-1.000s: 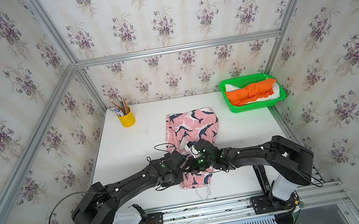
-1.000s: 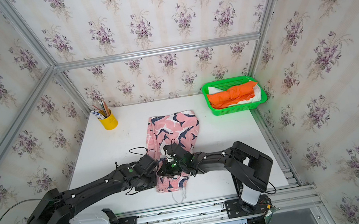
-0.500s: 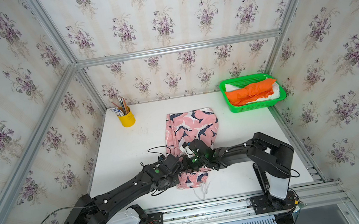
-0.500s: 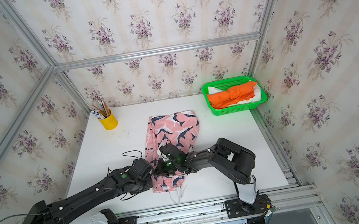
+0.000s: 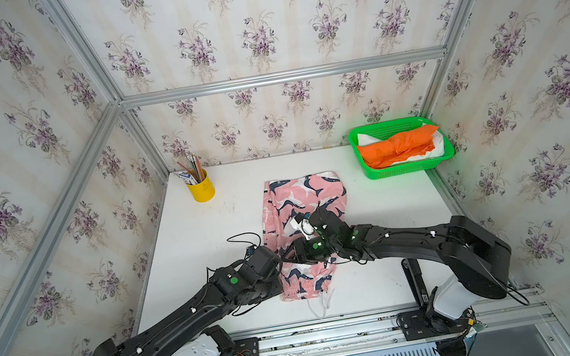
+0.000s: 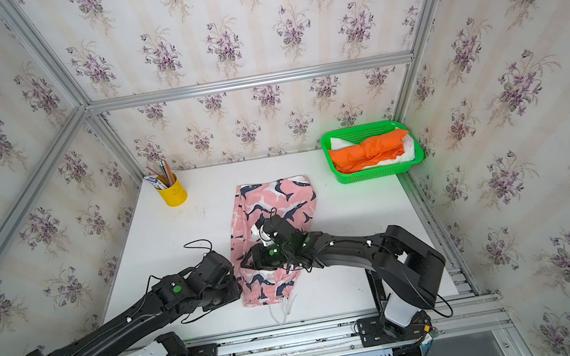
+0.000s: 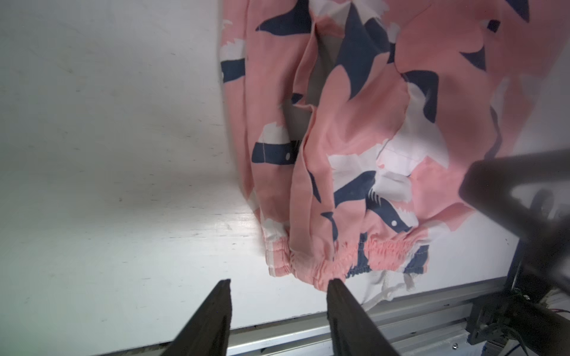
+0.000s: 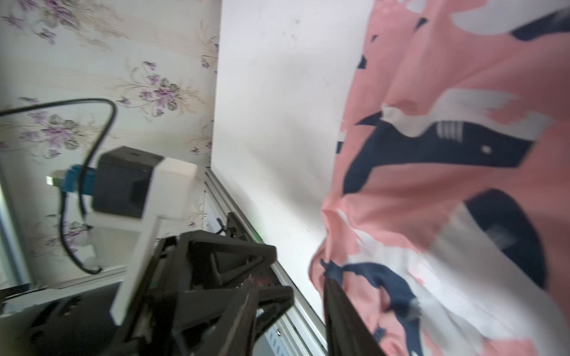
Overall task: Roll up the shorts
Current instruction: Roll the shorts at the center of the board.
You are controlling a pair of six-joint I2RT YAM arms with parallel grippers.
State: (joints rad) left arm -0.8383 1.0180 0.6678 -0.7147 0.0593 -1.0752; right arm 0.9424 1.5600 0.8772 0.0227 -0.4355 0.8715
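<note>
Three shorts, both top views: I count the pink shark-print shorts (image 5: 302,199) spread on the white table (image 5: 208,236), and the orange shorts (image 5: 397,145) bundled over the white shorts (image 5: 438,148) inside the green basket (image 5: 401,170) at the far right corner.
Pink pair, top views: it lies lengthwise at mid-table with the waistband (image 5: 302,293) toward the near edge. The white drawstring (image 5: 320,305) trails off that end, and none of the pair is rolled.
Left arm, top views: my left gripper (image 5: 274,284) sits at the left edge of the pink pair, beside the waistband. I cannot tell how its jaws stand from up here.
Right arm, top views: my right gripper (image 5: 289,256) reaches leftward across the pink pair, between waistband and middle, close to the left gripper.
Far left corner, top views: a yellow cup (image 5: 203,191) of pencils (image 5: 191,164) stands well apart from the cloth.
Left hand, left wrist view: both fingers (image 7: 216,308) stand wide apart with bare table between them and nothing held. One tip is just at the gathered corner of the waistband.
Cloth, left wrist view: the pink pair is wrinkled, with a fold running along its length.
Right hand, right wrist view: the jaws are partly apart, narrower than the left's, with nothing clamped between them. One finger (image 8: 336,308) overlaps in view, from above, a bunched fold at the cloth's edge. This view is blurred.
Neighbour, right wrist view: the left gripper and its wrist camera (image 8: 123,182) are close beside.
</note>
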